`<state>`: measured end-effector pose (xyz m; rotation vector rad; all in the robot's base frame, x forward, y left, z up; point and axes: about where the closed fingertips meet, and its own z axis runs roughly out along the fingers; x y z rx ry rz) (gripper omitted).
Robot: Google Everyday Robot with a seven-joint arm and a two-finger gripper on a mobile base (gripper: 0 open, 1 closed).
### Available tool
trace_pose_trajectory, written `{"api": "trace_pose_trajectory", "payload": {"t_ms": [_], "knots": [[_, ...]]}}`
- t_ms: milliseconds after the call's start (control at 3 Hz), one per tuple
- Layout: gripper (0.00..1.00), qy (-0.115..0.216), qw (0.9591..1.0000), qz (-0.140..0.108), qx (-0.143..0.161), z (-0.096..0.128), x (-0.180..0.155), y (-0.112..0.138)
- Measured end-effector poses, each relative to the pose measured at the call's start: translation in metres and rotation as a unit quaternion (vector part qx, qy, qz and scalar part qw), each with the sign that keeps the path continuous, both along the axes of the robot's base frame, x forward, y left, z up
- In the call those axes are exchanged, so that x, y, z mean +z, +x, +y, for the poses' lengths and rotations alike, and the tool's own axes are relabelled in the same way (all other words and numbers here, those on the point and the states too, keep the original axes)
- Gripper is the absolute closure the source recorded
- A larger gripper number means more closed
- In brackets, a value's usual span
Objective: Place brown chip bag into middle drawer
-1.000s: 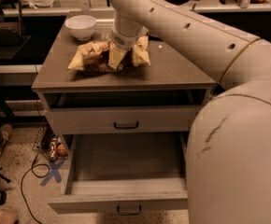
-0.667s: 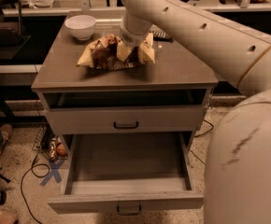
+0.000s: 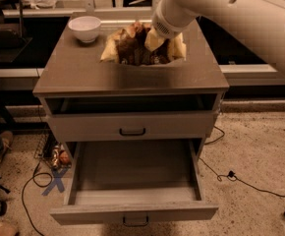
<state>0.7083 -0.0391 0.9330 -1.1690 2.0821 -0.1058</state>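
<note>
Drawers number two: the middle drawer (image 3: 132, 173) – pulled open, well below the jaws – and an upper drawer (image 3: 132, 127), shut. One brown chip bag (image 3: 125, 48) bunches over the cabinet top (image 3: 83, 75), the gripper (image 3: 155, 39) clamped on it from above. One white bowl (image 3: 85, 27) sits left of the jaws.

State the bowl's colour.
White bowl, clearest in the camera view; gripper is at the brown chip bag.

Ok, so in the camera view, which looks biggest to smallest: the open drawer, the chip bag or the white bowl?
1. The middle drawer: widest by far, though it is also nearest the camera.
2. The brown chip bag held up over the cabinet top, with the gripper closed on it.
3. The white bowl beside the bag: smallest.
</note>
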Motion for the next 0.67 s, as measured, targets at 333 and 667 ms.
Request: {"api": "trace_pose_trajectory", "payload": {"t_ms": [333,667], "knots": [[1.00,-0.001,1.0000,-0.005,-0.005,-0.0095,0.0060,-0.0037],[1.00,-0.008,0.9999,-0.008,-0.004,-0.0172,0.0076,-0.0080]]}}
